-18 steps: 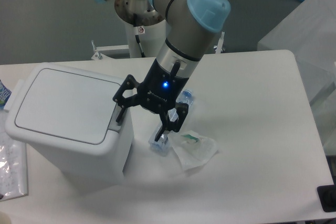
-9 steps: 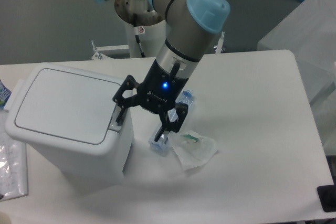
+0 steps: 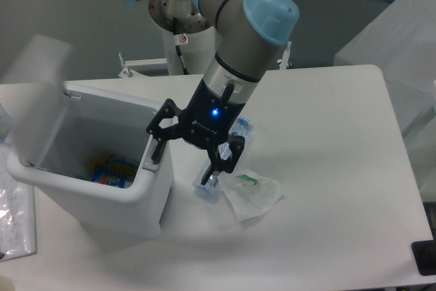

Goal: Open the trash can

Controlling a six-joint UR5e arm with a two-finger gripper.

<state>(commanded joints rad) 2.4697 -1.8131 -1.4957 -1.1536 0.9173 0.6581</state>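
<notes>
The lid popped up!
Your trash can point(image 3: 102, 189) sat on the table's point(image 3: 327, 168) left. A moment before, it was shut. Your claw point(image 3: 185, 156), spread wide and holding nothing, pressed its right edge. Job looked done.

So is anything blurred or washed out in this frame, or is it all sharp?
In the fixed camera view, the lid of the trash can is a pale motion-blurred smear standing up at the left, while the bin's walls, the gripper and the plastic wrapper on the table are sharp. Lighting is even, with only a soft shadow beside the bin; the gripper's blue LED glows without glare.
</notes>
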